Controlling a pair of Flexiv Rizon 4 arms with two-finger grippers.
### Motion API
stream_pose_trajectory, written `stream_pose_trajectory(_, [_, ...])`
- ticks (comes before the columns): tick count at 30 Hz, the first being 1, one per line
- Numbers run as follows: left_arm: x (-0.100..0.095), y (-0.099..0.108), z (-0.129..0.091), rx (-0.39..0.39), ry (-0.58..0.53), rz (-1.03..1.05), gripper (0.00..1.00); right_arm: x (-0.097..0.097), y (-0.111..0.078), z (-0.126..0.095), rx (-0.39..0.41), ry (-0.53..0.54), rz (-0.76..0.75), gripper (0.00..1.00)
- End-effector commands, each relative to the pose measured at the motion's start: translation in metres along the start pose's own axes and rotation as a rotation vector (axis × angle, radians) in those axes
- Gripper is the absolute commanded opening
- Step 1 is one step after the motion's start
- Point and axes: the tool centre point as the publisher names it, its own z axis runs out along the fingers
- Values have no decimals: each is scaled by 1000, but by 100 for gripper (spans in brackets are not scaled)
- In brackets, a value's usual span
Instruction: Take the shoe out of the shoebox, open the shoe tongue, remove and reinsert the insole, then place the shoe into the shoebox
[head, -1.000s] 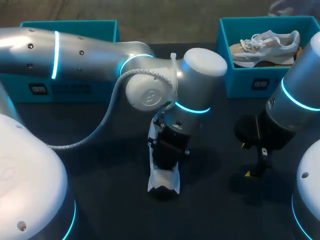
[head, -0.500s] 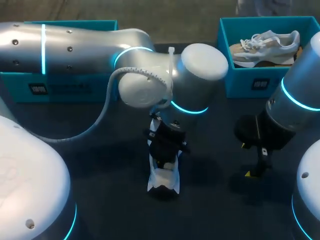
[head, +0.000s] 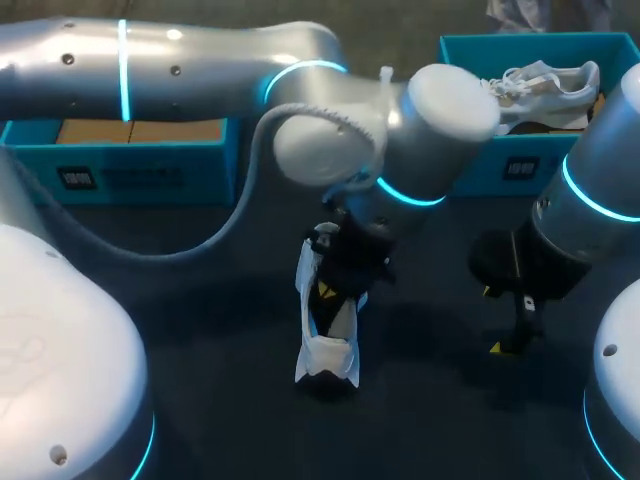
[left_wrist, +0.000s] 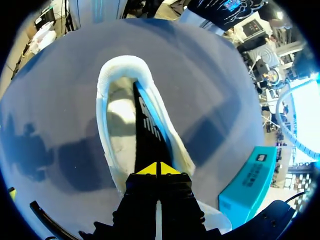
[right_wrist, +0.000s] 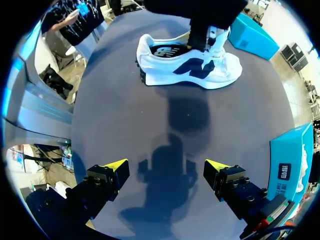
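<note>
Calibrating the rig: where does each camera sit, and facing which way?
Head: above and behind, looking down on the table; left arm, right arm show.
Left wrist: on the left arm, looking down into the shoe; left gripper, shut on the insole, shows.
Right wrist: on the right arm, looking across the table at the shoe; open right gripper shows.
All share the shoe.

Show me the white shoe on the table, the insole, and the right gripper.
white shoe (right_wrist: 226, 67), right wrist view, on its white side.
insole (left_wrist: 148, 131), left wrist view, middle of the dark strip.
right gripper (right_wrist: 166, 172), right wrist view, midway between its open fingers.
</note>
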Motion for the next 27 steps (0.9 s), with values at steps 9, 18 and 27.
stream_pose_trajectory(9, [-2,-4,13,54,121,34,0,2,-1,0,-1,-3,0,100])
stream_pose_trajectory(18, [15,-13,22,74,111,35,0,2,-1,0,-1,-3,0,100])
stream_pose_trajectory(27, [24,-17,36,96,110,27,0,2,-1,0,-1,-3,0,100])
